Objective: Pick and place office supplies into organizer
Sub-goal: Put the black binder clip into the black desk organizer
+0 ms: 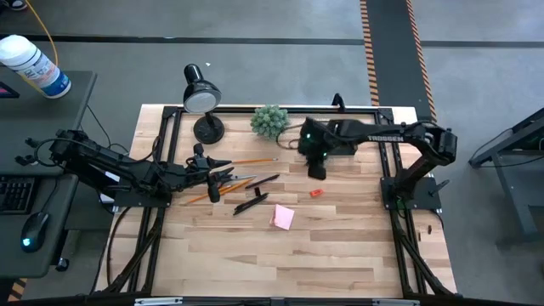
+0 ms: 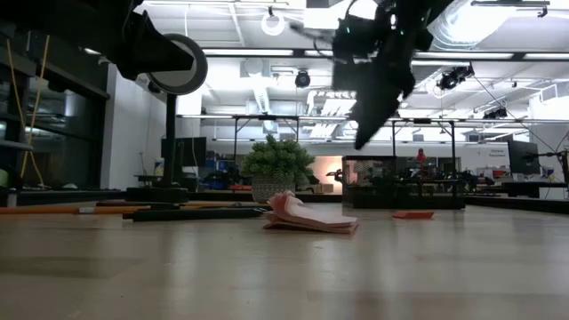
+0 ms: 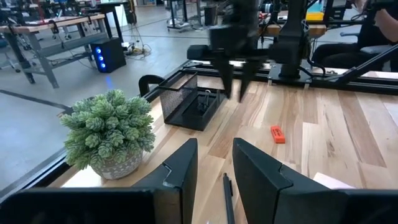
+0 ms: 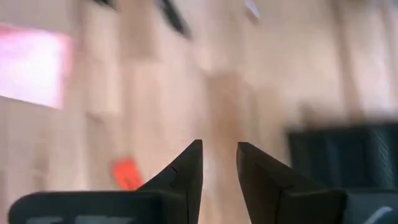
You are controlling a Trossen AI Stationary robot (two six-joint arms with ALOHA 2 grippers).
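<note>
The black mesh organizer (image 3: 186, 106) stands at the table's far side, beside the plant. My right gripper (image 1: 316, 170) hangs open above the table, next to the organizer, with nothing between its fingers. A small red eraser (image 1: 315, 192) lies on the wood just near of it. The pink sticky-note pad (image 1: 283, 217) lies nearer the middle of the table. Orange pencils (image 1: 252, 161) and black pens (image 1: 251, 205) lie scattered at mid-table. My left gripper (image 1: 223, 176) waits open over their left end; a black pen (image 3: 227, 196) shows on the table below its fingers.
A green plant ball (image 1: 269, 121) in a pot and a black desk lamp (image 1: 202, 98) stand along the far edge, left of the organizer. Black frame rails (image 1: 161, 153) run along the table's left, right and far sides. Bare wood lies toward the near edge.
</note>
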